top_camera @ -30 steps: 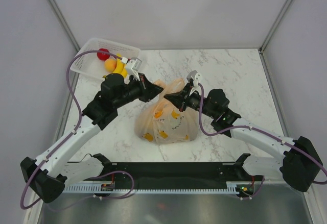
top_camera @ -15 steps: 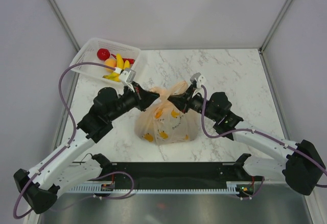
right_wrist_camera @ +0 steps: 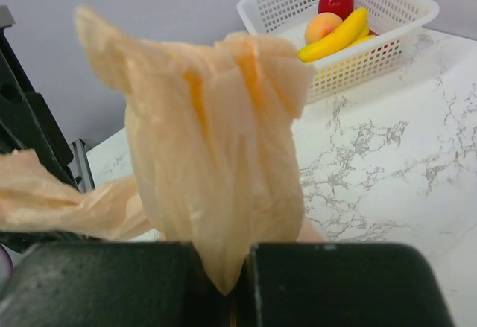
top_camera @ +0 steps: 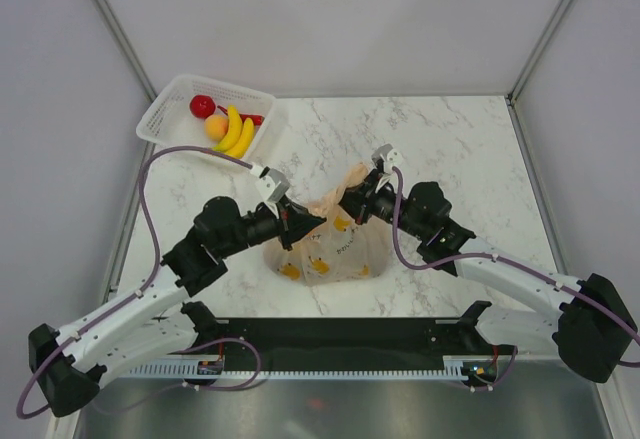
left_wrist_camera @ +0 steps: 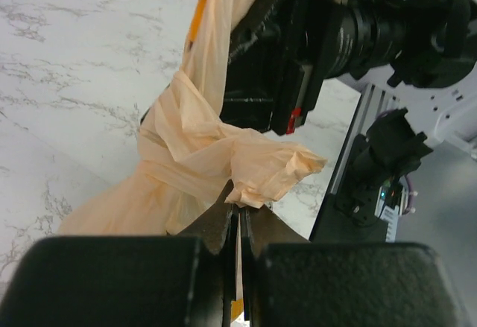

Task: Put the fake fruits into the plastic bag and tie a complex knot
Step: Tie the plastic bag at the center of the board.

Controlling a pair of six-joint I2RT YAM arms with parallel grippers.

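- The plastic bag (top_camera: 325,249) is seen as translucent peach-beige, printed with yellow-orange fruit shapes and small dark text.
- The basket (top_camera: 158,119) is formed of white lattice.
- Within it, the apple (top_camera: 202,106) is coloured red, the peach (top_camera: 216,127) orange and the bananas (top_camera: 238,132) yellow.
- The table (top_camera: 470,149) is patterned as white marble veined with grey.
- The cable (top_camera: 200,150) is sheathed in purple.

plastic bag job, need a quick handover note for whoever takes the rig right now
Left gripper: shut on one handle strip of the plastic bag.
Right gripper: shut on the other handle strip.
Bag sits on the marble table between the arms.
Done: the knot has a first wrap.
Left: finish the knot. The red apple, bananas, peach and red chili lie in the white basket, not bagged. Bag contents not visible.
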